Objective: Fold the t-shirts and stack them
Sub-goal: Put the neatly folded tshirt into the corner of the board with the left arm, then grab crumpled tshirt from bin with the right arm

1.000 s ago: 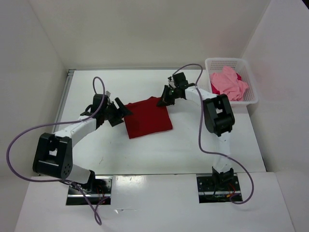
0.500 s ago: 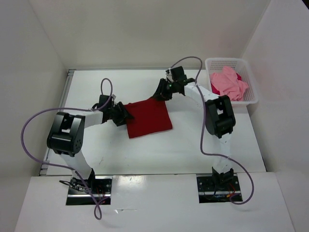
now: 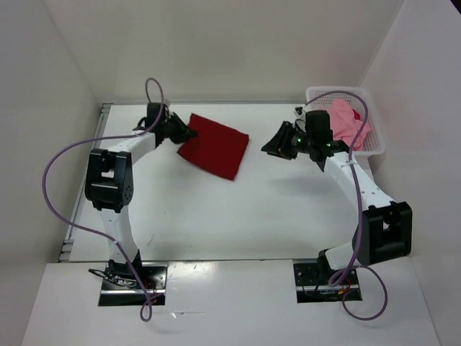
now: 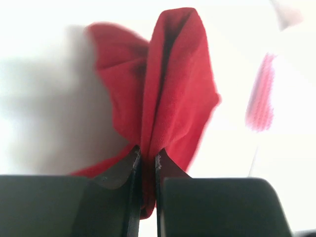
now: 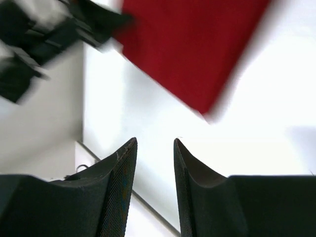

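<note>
The left hand [image 4: 146, 159] pinches the folded red shirt [image 3: 215, 148] by its left edge, probably to drag it aside; the right hand [image 5: 154, 145] is spread, empty.

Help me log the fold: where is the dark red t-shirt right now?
In the top view the dark red t-shirt is left of center on the table, its left edge pinched by the left gripper, well left of the white basket.
</note>
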Available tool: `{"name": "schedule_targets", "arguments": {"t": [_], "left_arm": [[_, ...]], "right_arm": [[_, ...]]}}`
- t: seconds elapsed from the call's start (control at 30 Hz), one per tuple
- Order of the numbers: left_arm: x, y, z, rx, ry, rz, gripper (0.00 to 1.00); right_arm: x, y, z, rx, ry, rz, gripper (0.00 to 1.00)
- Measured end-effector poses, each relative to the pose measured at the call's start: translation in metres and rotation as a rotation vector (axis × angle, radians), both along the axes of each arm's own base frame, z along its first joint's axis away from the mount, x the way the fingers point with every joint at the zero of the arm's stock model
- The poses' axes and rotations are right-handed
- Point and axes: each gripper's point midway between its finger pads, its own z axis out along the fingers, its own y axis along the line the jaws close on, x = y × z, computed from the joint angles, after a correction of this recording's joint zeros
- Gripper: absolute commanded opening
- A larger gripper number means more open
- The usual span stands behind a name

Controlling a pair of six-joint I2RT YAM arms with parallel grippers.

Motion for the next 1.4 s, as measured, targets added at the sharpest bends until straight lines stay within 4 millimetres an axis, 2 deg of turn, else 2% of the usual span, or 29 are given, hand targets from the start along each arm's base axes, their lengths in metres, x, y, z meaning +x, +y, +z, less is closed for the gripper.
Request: {"name": "schedule_targets", "arguments": {"t": [0.07, 0.13, 0.2, 0.27, 0.3, 0.37, 0.43, 0.47, 0.53, 0.57, 0.63, 0.73, 0.8, 0.83, 0.87, 0.9, 0.97, 1.03, 1.07, 1.13, 1.23, 1.33, 1.37, 1.4], "left_arm": [[0.03, 0.022, 0.03, -0.008, -0.081, 0.048, 0.08], [0.053, 0.059, 0.053, -0.002, -0.14, 0.12, 0.1], [0.068, 0.113, 0.066, 0.009, -0.173, 0.222, 0.1], [0.072, 0.165, 0.066, 0.023, -0.176, 0.318, 0.14], [0.071, 0.196, 0.062, 0.032, -0.166, 0.378, 0.28], [0.064, 0.248, 0.05, 0.053, -0.149, 0.478, 0.46], [0.042, 0.291, 0.027, 0.066, -0.103, 0.572, 0.71], [0.03, 0.307, 0.012, 0.073, -0.069, 0.612, 1.0], [0.004, 0.322, -0.015, 0.075, 0.002, 0.675, 1.0], [-0.01, 0.321, -0.028, 0.072, 0.046, 0.689, 1.0], [-0.023, 0.311, -0.038, 0.061, 0.078, 0.679, 1.0], [-0.026, 0.294, -0.021, 0.051, 0.047, 0.645, 1.0], [-0.035, 0.28, -0.006, 0.039, 0.014, 0.63, 1.0], [-0.043, 0.274, 0.002, 0.032, 0.005, 0.629, 1.0], [-0.051, 0.268, 0.009, 0.028, -0.007, 0.627, 1.0], [-0.059, 0.264, 0.016, 0.029, -0.021, 0.625, 1.0], [-0.073, 0.253, 0.03, 0.038, -0.05, 0.613, 1.0], [-0.078, 0.237, 0.046, 0.06, -0.09, 0.572, 1.0], [-0.078, 0.221, 0.055, 0.074, -0.117, 0.53, 1.0], [-0.077, 0.17, 0.071, 0.086, -0.174, 0.38, 1.0], [-0.092, 0.064, 0.079, 0.067, -0.218, 0.082, 1.0], [-0.134, -0.028, 0.071, 0.018, -0.207, -0.19, 0.82], [-0.147, -0.047, 0.067, 0.006, -0.199, -0.248, 0.7], [-0.165, -0.065, 0.06, -0.007, -0.179, -0.308, 0.65]], "right_arm": [[-0.009, -0.014, -0.022, -0.014, 0.052, -0.034, 0.41], [-0.021, -0.029, -0.042, -0.027, 0.11, -0.068, 0.41], [-0.03, -0.038, -0.049, -0.031, 0.14, -0.088, 0.41], [-0.033, -0.042, -0.047, -0.026, 0.136, -0.095, 0.41], [-0.033, -0.042, -0.044, -0.021, 0.129, -0.094, 0.41], [-0.036, -0.041, -0.039, -0.011, 0.118, -0.085, 0.41], [-0.039, -0.04, -0.038, -0.003, 0.116, -0.074, 0.44], [-0.042, -0.039, -0.04, -0.002, 0.119, -0.069, 0.44], [-0.046, -0.039, -0.045, -0.001, 0.132, -0.064, 0.45], [-0.048, -0.039, -0.049, -0.002, 0.142, -0.064, 0.47], [-0.051, -0.04, -0.054, -0.004, 0.159, -0.064, 0.49], [-0.052, -0.04, -0.057, -0.008, 0.164, -0.063, 0.51], [-0.052, -0.04, -0.057, -0.012, 0.159, -0.062, 0.4], [-0.052, -0.041, -0.057, -0.017, 0.156, -0.065, 0.32], [-0.051, -0.042, -0.057, -0.024, 0.152, -0.069, 0.17], [-0.049, -0.044, -0.057, -0.036, 0.146, -0.076, 0.12], [-0.044, -0.051, -0.055, -0.07, 0.143, -0.112, 0.09], [-0.032, -0.059, -0.041, -0.104, 0.113, -0.163, 0.09], [-0.023, -0.063, -0.029, -0.118, 0.08, -0.193, 0.09], [-0.004, -0.071, 0.004, -0.14, -0.001, -0.254, 0.09], [0.025, -0.086, 0.058, -0.163, -0.142, -0.356, 0.09], [0.051, -0.112, 0.089, -0.212, -0.217, -0.5, 0.09], [0.062, -0.126, 0.092, -0.241, -0.222, -0.564, 0.09], [0.072, -0.141, 0.092, -0.275, -0.222, -0.631, 0.09]]}}
